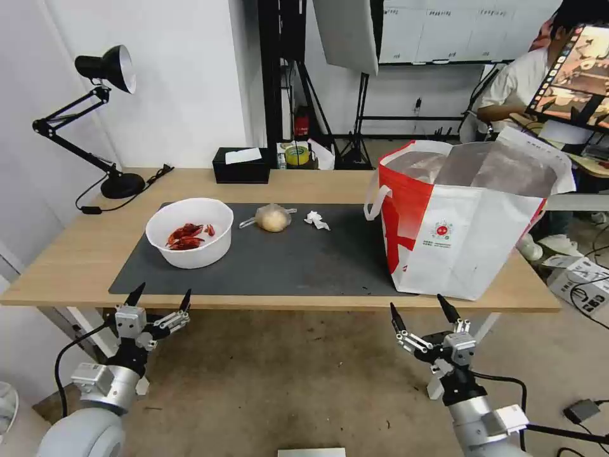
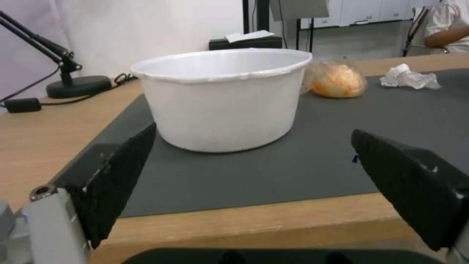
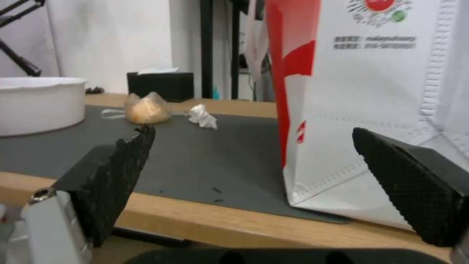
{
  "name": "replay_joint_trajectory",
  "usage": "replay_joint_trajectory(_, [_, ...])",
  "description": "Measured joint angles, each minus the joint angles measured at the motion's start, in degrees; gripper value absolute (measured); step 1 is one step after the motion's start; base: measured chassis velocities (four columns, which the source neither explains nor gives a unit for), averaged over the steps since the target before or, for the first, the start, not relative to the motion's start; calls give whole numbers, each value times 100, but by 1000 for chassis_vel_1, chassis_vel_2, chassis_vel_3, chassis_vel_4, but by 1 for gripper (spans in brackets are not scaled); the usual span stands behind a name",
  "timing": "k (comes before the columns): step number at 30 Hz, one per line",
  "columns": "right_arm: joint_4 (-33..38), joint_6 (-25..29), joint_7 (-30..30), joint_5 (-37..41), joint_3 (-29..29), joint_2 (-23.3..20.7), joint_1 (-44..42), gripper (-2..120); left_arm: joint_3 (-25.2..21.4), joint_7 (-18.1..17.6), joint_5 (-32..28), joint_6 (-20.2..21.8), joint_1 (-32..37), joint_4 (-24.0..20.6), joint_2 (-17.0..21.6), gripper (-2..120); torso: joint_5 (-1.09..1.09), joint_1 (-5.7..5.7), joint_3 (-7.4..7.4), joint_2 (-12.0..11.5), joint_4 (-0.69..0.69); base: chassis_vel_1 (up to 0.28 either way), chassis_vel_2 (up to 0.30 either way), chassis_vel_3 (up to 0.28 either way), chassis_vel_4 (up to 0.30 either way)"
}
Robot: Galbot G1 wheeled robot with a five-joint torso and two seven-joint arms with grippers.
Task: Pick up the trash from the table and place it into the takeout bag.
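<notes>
**Both arms wait in front of the table edge**

Before us stands a long light-wood table (image 1: 76,254) with a dark grey mat (image 1: 285,260) across its middle, a white wall behind it. On the mat, towards our left, sits the white bowl (image 1: 189,231) with red crayfish shells (image 1: 185,236) in it. Beside the bowl lies the clear bag with a yellowish lump (image 1: 273,219), and just beyond that the crumpled white tissue (image 1: 316,220) — all three apart from one another. At the right end stands the takeout bag (image 1: 463,222), upright and open at the top, its silver lining showing, its base partly on the mat and partly on bare wood.

A black desk lamp (image 1: 104,114) stands at the far left corner, and a black tissue box (image 1: 241,165) at the back edge.

Our left gripper (image 1: 160,296) hangs in front of the near table edge, facing the bowl, fingers spread wide and holding nothing. Our right gripper (image 1: 422,311) does likewise before the takeout bag — wide open, nothing between its fingers.
</notes>
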Motion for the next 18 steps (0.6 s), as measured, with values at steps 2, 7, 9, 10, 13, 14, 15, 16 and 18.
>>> replay_joint_trajectory(2, [18, -81, -3, 30, -68, -105, 71, 100, -5, 2, 0, -2, 15, -6, -6, 100, 0, 0, 0, 0, 0, 0, 0, 0, 0])
replay_joint_trajectory(7, [108, -349, -3, 279, -330, -562, 413, 100, -45, 9, 0, -24, 49, -18, -10, 100, 0, 0, 0, 0, 0, 0, 0, 0, 0])
replay_joint_trajectory(9, [159, -566, 13, 455, -592, -941, 825, 100, -74, 10, -6, -29, 66, -43, -10, 100, 0, 0, 0, 0, 2, 0, 0, 0, 0])
replay_joint_trajectory(10, [175, -658, 25, 535, -702, -1068, 989, 100, -82, 10, -9, -28, 70, -55, -11, 100, 0, 0, 0, 0, 2, 0, 0, 0, 0])
replay_joint_trajectory(13, [218, -915, 79, 765, -1053, -1378, 1435, 100, -85, 11, -15, -29, 71, -91, -11, 100, 1, 1, 1, 0, 1, 0, 0, 0, 0])
replay_joint_trajectory(14, [218, -915, 79, 765, -1053, -1378, 1435, 100, -85, 11, -15, -29, 71, -91, -11, 100, 1, 1, 1, 0, 1, 0, 0, 0, 0])
replay_joint_trajectory(15, [230, -1002, 111, 842, -1192, -1506, 1611, 100, -87, 11, -15, -29, 74, -101, -4, 100, 1, 1, 0, 0, 1, 0, 0, 0, 0])
replay_joint_trajectory(16, [235, -1043, 126, 873, -1262, -1581, 1698, 100, -89, 12, -14, -29, 76, -106, 7, 100, 1, 1, 1, 0, 1, 0, 0, 0, 0])
replay_joint_trajectory(18, [237, -1151, 199, 989, -1477, -1831, 1995, 100, -101, 12, -13, -29, 82, -119, 28, 100, 0, 1, 1, 0, 1, 0, 0, 0, 0])
